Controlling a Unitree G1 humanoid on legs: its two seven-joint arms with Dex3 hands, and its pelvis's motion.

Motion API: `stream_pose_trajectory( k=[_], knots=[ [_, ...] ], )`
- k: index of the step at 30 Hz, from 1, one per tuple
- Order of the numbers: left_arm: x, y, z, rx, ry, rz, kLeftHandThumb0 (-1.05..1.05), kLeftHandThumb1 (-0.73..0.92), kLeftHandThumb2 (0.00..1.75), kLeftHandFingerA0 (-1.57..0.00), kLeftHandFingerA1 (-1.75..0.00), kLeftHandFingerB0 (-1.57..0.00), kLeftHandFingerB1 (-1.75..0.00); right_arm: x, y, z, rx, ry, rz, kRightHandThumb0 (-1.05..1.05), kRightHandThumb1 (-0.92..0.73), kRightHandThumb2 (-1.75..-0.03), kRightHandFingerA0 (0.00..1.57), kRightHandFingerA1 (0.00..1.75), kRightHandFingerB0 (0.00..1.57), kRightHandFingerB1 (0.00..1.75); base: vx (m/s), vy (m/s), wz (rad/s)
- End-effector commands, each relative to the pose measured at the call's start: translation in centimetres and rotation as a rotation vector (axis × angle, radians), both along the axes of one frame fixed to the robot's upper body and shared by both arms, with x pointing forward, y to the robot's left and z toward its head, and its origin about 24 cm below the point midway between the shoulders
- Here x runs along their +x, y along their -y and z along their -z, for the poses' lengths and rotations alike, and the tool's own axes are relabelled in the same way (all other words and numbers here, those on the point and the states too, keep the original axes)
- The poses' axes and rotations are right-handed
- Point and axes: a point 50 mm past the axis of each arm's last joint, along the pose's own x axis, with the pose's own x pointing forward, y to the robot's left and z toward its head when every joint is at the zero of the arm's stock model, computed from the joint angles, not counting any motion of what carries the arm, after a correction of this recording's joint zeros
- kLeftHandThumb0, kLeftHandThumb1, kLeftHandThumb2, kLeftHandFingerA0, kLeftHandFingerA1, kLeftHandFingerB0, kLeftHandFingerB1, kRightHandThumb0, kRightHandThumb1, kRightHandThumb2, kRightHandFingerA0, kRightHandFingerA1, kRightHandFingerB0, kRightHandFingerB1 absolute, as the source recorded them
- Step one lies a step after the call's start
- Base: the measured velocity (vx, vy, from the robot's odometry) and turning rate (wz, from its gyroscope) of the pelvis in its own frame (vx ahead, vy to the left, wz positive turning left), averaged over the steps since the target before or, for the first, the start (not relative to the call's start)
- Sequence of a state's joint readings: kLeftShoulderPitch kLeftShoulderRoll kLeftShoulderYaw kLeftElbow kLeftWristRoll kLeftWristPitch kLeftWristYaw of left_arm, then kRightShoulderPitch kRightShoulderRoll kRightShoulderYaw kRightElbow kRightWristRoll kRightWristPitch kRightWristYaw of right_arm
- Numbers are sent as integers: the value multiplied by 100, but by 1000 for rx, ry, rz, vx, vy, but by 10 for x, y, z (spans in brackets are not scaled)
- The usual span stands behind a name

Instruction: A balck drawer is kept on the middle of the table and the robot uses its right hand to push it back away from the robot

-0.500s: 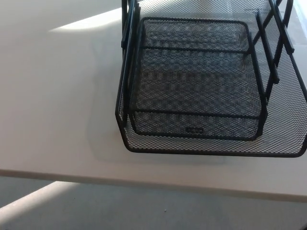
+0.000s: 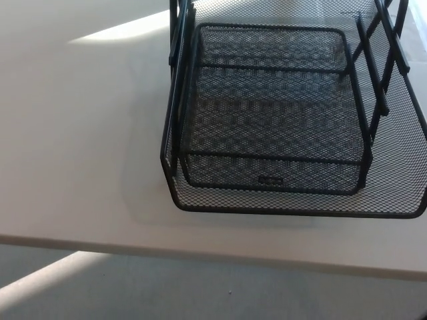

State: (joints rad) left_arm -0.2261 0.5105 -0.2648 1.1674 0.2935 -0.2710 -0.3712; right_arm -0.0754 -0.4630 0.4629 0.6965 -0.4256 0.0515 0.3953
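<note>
On white table (image 2: 73,167), black mesh drawer (image 2: 273,120) nested within wider mesh tray (image 2: 400,180), small label on front wall, neither hand visible, finger state unknowable.

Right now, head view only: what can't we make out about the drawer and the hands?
- Both hands: outside the head view, so their state is unknown.
- Outer tray's uprights: cut off by the top edge.
- Outer tray: right side cut off by the right edge.
- Small label on the drawer front: too small to read.
- Table: far extent beyond the frame.
</note>
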Motion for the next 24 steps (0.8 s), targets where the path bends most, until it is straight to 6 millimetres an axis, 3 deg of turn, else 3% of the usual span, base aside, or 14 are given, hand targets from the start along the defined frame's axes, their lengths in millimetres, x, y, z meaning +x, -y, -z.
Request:
stream_pose_trajectory(
  k=[1,4,8,10,16,24],
  knots=[
    [-1,-6,-4,-6,-7,13,-55,71,62,-50,-40,-34,-33,-29,-2,-42,22,93,-132,-49,-80,-64,46,41,36,34,0,0,0],
    [-2,-7,-4,3,-7,21,-54,74,62,-52,-39,-35,-33,-44,-22,-89,113,165,-276,-49,-80,-64,52,42,37,34,0,0,0],
    [0,-6,-5,6,-6,23,-54,74,62,-52,-39,-34,-33,-56,-42,-129,226,233,-395,-50,-79,-64,53,41,38,34,0,0,0],
    [0,-6,-5,9,-1,24,-55,74,62,-53,-40,-35,-33,-65,-58,-158,296,260,-479,-51,-76,-64,51,40,36,34,0,0,0],
    [-1,-7,-6,14,-1,30,-55,74,63,-52,-39,-34,-33,-74,-79,-190,416,285,-633,-48,-76,-63,53,43,38,36,0,0,0],
    [0,-7,-6,9,-3,27,-55,71,62,-50,-40,-32,-33,-78,-97,-216,438,315,-797,-47,-79,-64,55,43,40,36,0,0,0]
  ],
)
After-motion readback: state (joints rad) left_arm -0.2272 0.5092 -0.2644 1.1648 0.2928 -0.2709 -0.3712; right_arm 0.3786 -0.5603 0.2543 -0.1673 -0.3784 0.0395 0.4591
